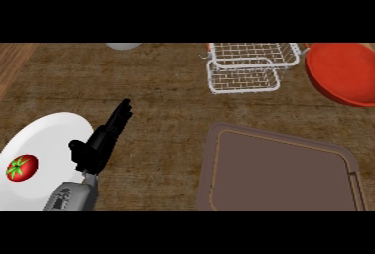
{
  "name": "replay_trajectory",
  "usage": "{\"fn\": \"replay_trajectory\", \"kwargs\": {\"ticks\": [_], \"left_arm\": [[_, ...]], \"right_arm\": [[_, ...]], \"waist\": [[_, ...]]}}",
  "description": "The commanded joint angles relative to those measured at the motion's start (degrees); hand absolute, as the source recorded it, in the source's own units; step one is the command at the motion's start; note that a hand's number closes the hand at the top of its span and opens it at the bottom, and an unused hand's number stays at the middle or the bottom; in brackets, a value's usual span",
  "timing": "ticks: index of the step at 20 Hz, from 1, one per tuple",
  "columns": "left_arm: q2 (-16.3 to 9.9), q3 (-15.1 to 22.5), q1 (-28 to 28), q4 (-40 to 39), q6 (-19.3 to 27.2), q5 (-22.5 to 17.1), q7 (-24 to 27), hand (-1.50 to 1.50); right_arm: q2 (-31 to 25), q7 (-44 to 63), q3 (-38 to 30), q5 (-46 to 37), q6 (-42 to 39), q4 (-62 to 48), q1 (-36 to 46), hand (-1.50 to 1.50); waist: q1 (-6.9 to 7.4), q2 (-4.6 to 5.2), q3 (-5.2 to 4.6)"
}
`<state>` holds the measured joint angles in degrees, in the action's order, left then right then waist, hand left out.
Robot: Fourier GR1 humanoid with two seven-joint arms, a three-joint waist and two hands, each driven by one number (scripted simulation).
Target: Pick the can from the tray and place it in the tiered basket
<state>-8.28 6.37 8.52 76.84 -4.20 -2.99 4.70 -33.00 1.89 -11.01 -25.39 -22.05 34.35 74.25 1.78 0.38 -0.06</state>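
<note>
Left hand [99, 144] fingers straight beside plate [55, 130], tray [278, 171] bare, tiered basket [249, 67] beyond

A brown tray [282, 171] lies at four o'clock, with no can visible on it. The white wire tiered basket [249, 67] stands at one o'clock, a red bowl [343, 72] just beside it at two. At eight o'clock the left hand [99, 144], fingers straight, overlaps a white plate [51, 134] bearing a tomato [22, 167].
</note>
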Motion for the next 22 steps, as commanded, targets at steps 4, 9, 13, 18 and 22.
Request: {"fn": "replay_trajectory", "kwargs": {"ticks": [4,9,13,18,22], "left_arm": [[0.58,0.38,-1.06,1.88,-0.32,-0.03,-1.28,0.00],[0.70,-0.06,-0.22,1.29,-0.70,0.24,-0.30,0.00],[2.00,-0.39,2.15,-4.10,-0.80,0.93,2.75,0.00],[1.45,-0.02,0.09,-3.30,-0.95,1.86,3.52,0.00],[0.65,-0.20,-1.52,1.26,-1.32,1.08,-0.11,0.00]], "right_arm": [[5.97,-0.36,2.45,-3.89,4.13,-9.19,6.21,1.50],[11.29,0.34,2.44,-4.10,6.44,-12.24,8.07,1.50],[13.20,-0.61,2.44,-5.00,8.85,-15.16,8.96,1.50],[16.58,-0.51,0.08,-2.93,9.41,-18.49,10.54,1.50],[16.79,1.36,-2.62,0.14,6.59,-18.75,10.68,1.50]], "waist": [[1.06,0.44,0.04],[0.68,0.31,0.04],[0.26,0.49,0.01],[1.00,0.75,0.01],[0.33,0.20,0.05]]}}
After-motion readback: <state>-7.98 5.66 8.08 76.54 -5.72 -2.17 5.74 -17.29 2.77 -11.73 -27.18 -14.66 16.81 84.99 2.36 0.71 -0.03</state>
